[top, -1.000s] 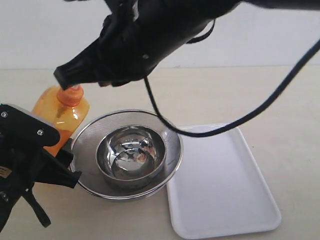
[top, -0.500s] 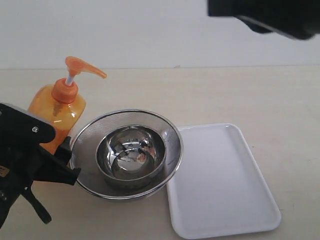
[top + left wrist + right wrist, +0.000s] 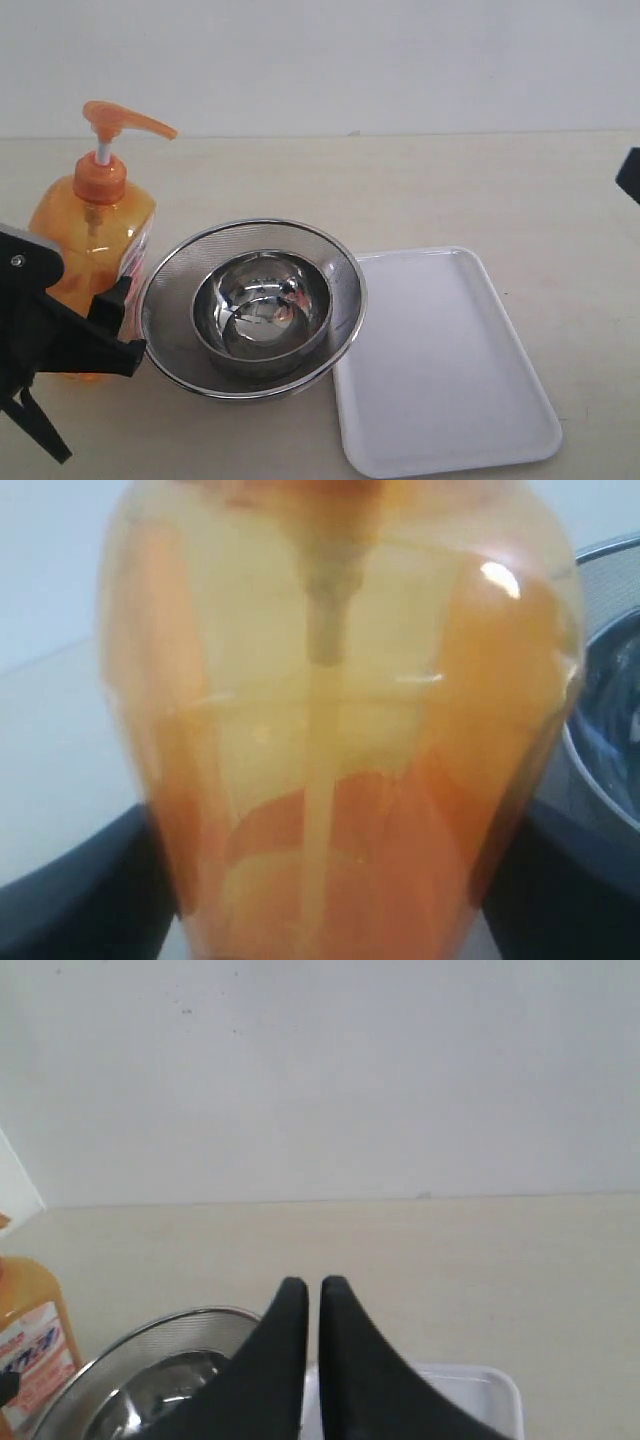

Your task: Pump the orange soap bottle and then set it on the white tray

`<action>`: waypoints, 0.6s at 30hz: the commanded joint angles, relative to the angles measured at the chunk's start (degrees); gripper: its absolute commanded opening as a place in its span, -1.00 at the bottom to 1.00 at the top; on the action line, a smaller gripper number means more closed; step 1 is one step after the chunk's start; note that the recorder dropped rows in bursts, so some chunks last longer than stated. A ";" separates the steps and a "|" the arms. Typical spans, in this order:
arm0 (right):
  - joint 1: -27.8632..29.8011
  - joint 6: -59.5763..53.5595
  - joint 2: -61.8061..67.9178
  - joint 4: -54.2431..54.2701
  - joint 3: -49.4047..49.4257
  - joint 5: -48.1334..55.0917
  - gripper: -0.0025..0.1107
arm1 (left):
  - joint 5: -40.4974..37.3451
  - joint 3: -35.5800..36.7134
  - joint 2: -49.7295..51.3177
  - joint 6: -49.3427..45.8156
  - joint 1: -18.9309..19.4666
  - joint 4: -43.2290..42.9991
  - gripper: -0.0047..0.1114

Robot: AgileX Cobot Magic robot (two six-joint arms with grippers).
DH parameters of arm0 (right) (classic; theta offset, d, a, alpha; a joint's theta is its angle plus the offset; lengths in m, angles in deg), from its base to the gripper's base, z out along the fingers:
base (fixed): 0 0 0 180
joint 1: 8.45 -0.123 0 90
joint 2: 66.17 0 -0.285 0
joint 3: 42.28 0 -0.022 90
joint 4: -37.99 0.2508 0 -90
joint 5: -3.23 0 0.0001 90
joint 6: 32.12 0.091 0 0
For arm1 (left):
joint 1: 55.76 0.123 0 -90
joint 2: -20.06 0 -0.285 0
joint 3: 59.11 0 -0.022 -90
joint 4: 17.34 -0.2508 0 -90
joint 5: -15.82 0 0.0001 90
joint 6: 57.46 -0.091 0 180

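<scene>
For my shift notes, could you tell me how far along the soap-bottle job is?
Done: pumping; the shut right gripper has left the pump head, now back up. In hand: the left gripper grips the orange soap bottle. Left: setting it on the white tray.

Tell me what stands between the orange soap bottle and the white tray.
A round steel mesh strainer with a steel bowl inside it; the exterior view shows this.

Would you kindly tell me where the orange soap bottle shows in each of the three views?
Exterior view: orange soap bottle at far left, beside the steel strainer.
Left wrist view: it fills the picture.
Right wrist view: a sliver at the frame's edge.
Shared landmark: the steel strainer, beside it in all three.
</scene>
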 commanded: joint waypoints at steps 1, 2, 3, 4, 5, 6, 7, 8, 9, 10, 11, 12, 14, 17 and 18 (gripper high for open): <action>0.13 4.47 -3.48 -3.14 5.66 5.30 -0.94 | 3.52 1.09 -3.21 2.21 -0.20 -2.33 -0.84; 0.13 4.47 -3.94 -3.14 6.58 5.93 -0.94 | 3.63 1.21 -3.62 2.37 -0.20 -2.46 -0.84; 0.13 4.47 -4.26 -3.14 7.16 6.28 -0.94 | 3.68 1.34 -3.87 2.49 -0.20 -2.46 -0.84; 0.13 4.47 -4.28 -3.01 7.77 6.41 -0.94 | 3.66 1.47 -4.15 2.62 -0.20 -2.46 -0.84; 0.13 4.47 -4.28 -2.71 8.13 6.41 -0.94 | 3.66 1.71 -4.28 2.77 -0.20 -2.46 -0.84; 0.13 4.47 -4.28 -2.35 8.42 6.17 -0.94 | 3.98 1.94 -4.40 3.25 -0.20 -2.64 -0.84; 0.13 4.47 -4.28 -1.76 8.68 6.03 -0.94 | 3.97 2.06 -4.40 3.68 -0.20 -2.80 -0.84; 0.13 4.47 -4.28 -1.09 8.70 5.88 -0.94 | 3.97 2.06 -4.40 3.68 -0.20 -2.80 -0.84; 0.13 4.36 -4.28 -0.49 8.80 5.88 -0.94 | 3.97 2.06 -4.40 3.80 -0.20 -2.80 -0.84; 0.13 4.36 -4.28 -0.49 8.79 5.76 -0.94 | 3.97 2.10 -4.40 3.80 -0.20 -3.25 -0.84; 0.13 4.36 -4.28 -0.49 8.79 5.48 -0.94 | 3.97 2.10 -4.40 3.80 -0.20 -3.25 -0.84; 0.13 4.36 -4.28 -0.49 8.79 5.48 -0.94 | 4.09 2.10 -4.40 4.16 -0.20 -3.49 -0.84; 0.13 4.36 -4.28 -0.38 8.79 4.74 -0.94 | 4.09 2.10 -4.40 4.31 -0.20 -3.65 -0.84; 0.13 4.36 -4.28 0.52 8.79 3.60 -0.94 | 4.20 2.10 -4.40 4.85 -0.20 -3.64 -0.84; 0.13 4.36 -4.28 0.52 8.79 3.60 -0.94 | 4.35 2.10 -4.40 5.39 -0.20 -3.64 -0.84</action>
